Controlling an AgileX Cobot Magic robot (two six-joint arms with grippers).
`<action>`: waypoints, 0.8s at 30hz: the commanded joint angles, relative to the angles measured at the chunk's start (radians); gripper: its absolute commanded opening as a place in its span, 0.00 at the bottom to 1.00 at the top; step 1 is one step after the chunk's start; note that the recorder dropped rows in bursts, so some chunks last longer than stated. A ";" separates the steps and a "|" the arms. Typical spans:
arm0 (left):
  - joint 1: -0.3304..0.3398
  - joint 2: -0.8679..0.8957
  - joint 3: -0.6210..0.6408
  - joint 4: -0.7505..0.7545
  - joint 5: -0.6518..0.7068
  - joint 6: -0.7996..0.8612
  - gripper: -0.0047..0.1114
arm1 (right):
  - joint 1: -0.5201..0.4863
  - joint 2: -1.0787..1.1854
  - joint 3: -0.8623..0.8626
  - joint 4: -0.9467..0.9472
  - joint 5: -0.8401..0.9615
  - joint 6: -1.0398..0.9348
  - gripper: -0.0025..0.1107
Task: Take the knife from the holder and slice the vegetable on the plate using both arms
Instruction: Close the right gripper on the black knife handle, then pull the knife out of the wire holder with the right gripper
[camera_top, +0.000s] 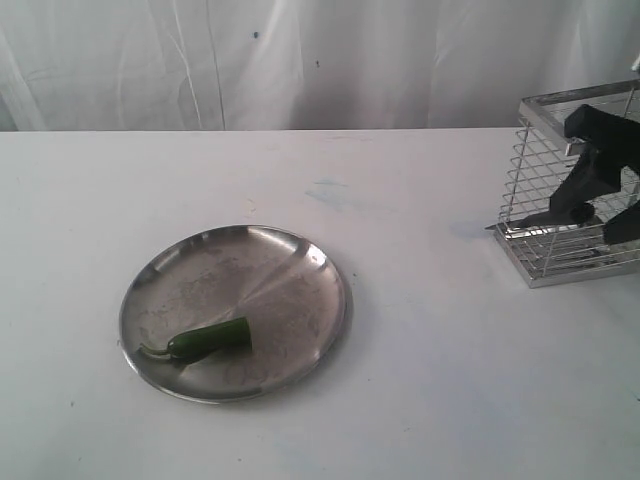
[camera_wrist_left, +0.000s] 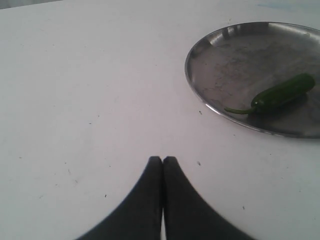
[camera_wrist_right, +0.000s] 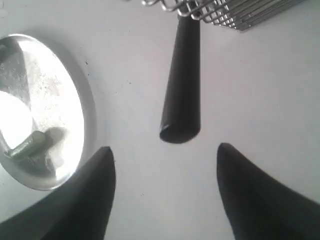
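Nearby, the holder's (camera_wrist_right: 235, 12) wires surround the knife (camera_wrist_right: 182, 80); right gripper (camera_wrist_right: 165, 152) gapes, left gripper (camera_wrist_left: 163, 160) pressed together.

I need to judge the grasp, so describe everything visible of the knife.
The knife has a smooth, dark black handle, widening toward a flat-cut butt end. It sticks out of the wire holder, above the white table. The blade is mostly hidden in the holder; a thin dark tip seems to poke through the bars in the exterior view. The right gripper has its jaws open on either side of the butt, not touching it.
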 joint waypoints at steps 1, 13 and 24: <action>-0.009 -0.005 0.003 -0.005 0.003 0.000 0.04 | -0.032 0.073 -0.003 0.089 -0.028 -0.047 0.51; -0.009 -0.005 0.003 -0.005 0.003 0.000 0.04 | -0.032 0.185 -0.003 0.171 -0.159 -0.122 0.48; -0.009 -0.005 0.003 -0.005 0.003 0.000 0.04 | -0.032 0.178 -0.003 0.175 -0.121 -0.031 0.02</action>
